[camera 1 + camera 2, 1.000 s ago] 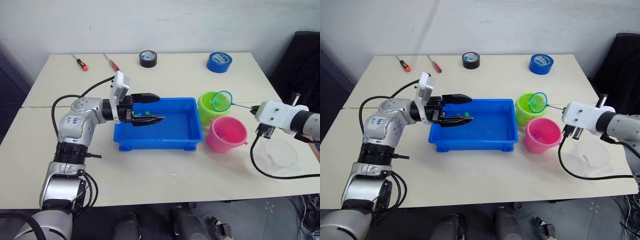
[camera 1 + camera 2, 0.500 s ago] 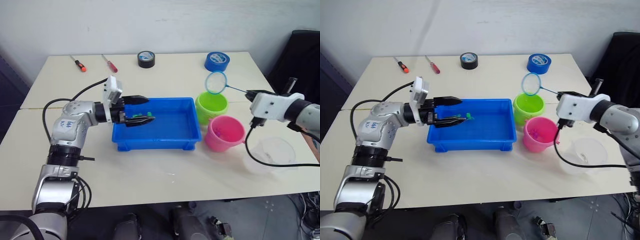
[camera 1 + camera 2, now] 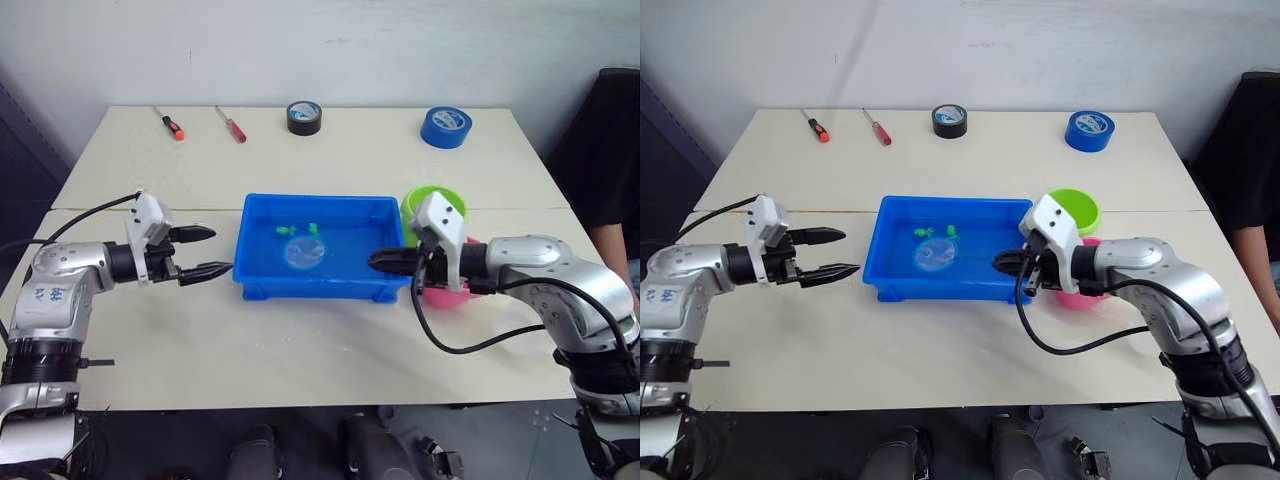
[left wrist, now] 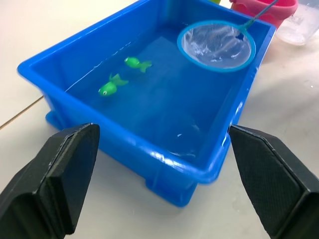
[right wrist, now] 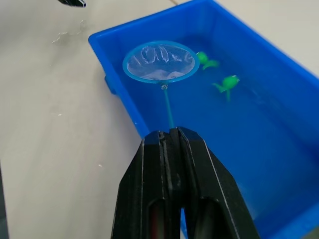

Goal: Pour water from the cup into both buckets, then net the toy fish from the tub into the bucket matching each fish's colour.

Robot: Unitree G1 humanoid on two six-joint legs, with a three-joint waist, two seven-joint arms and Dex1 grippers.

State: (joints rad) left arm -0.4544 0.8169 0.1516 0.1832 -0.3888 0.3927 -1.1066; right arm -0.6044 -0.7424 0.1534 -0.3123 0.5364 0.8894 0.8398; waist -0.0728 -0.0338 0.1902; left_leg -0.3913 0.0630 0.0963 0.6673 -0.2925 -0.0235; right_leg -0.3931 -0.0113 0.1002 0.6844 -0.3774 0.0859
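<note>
The blue tub (image 3: 300, 201) sits mid-table with water and two green toy fish (image 4: 138, 63) (image 4: 110, 87) near its far wall. The net (image 3: 304, 252) hangs over the tub's middle, apart from the fish. My right gripper (image 3: 378, 261) is shut on the net's thin handle at the tub's right end. My left gripper (image 3: 222, 250) hangs open just left of the tub, holding nothing. The green bucket (image 3: 440, 198) stands behind my right wrist. The pink bucket (image 3: 441, 297) is mostly hidden under that arm. The clear cup (image 4: 302, 27) shows to the right of the pink bucket.
At the table's far edge lie two red-handled screwdrivers (image 3: 173, 125) (image 3: 231, 125), a black tape roll (image 3: 304, 117) and a blue tape roll (image 3: 445, 127). A person in dark clothes (image 3: 612, 150) stands by the right end.
My right gripper has swung the net from above the green bucket across to over the tub. My left gripper has drawn back from over the tub to its left side. The camera shifted.
</note>
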